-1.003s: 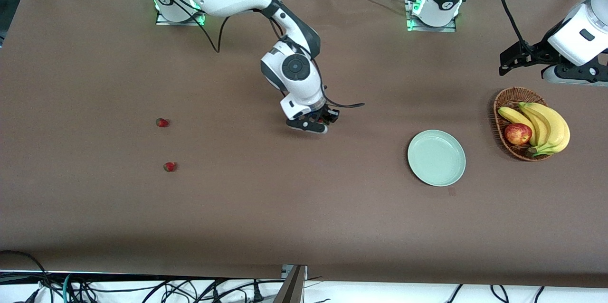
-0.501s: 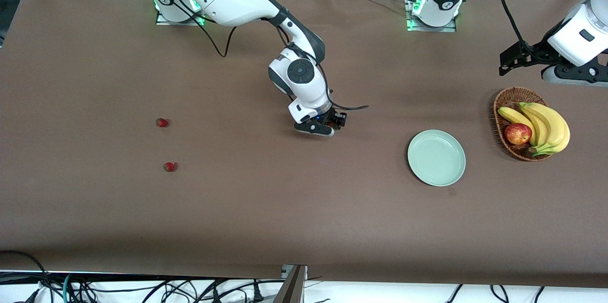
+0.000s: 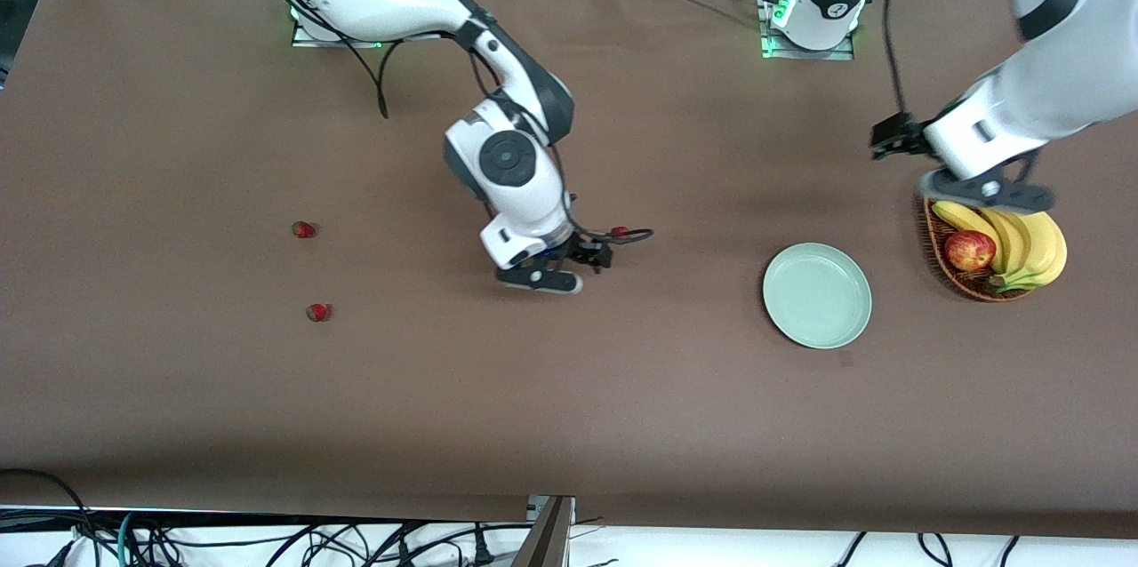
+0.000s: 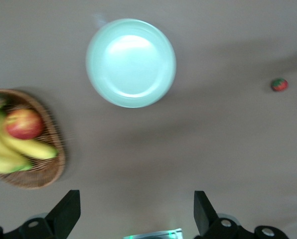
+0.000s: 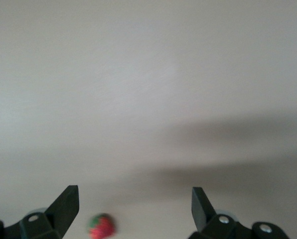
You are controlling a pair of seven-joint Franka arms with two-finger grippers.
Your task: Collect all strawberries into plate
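Observation:
Three strawberries lie on the brown table. Two lie toward the right arm's end, one (image 3: pixel 304 229) farther from the front camera than the other (image 3: pixel 317 312). The third (image 3: pixel 620 232) lies mid-table and also shows in the left wrist view (image 4: pixel 279 84) and the right wrist view (image 5: pixel 101 226). My right gripper (image 3: pixel 569 269) (image 5: pixel 133 206) is open and empty, low over the table beside that third berry. The mint-green plate (image 3: pixel 816 295) (image 4: pixel 131 62) holds nothing. My left gripper (image 3: pixel 978 189) (image 4: pixel 134 214) is open and empty over the basket's edge.
A wicker basket (image 3: pixel 935 194) (image 4: pixel 49 174) with bananas (image 3: pixel 1022 234) and a red-yellow apple (image 3: pixel 969 250) (image 4: pixel 23 123) stands beside the plate at the left arm's end. A black cable (image 3: pixel 636 236) from the right wrist hangs by the mid-table strawberry.
My right gripper has moved off the mid-table strawberry toward the right arm's end and the front camera, leaving the berry in plain sight. My left arm has swung in over the basket.

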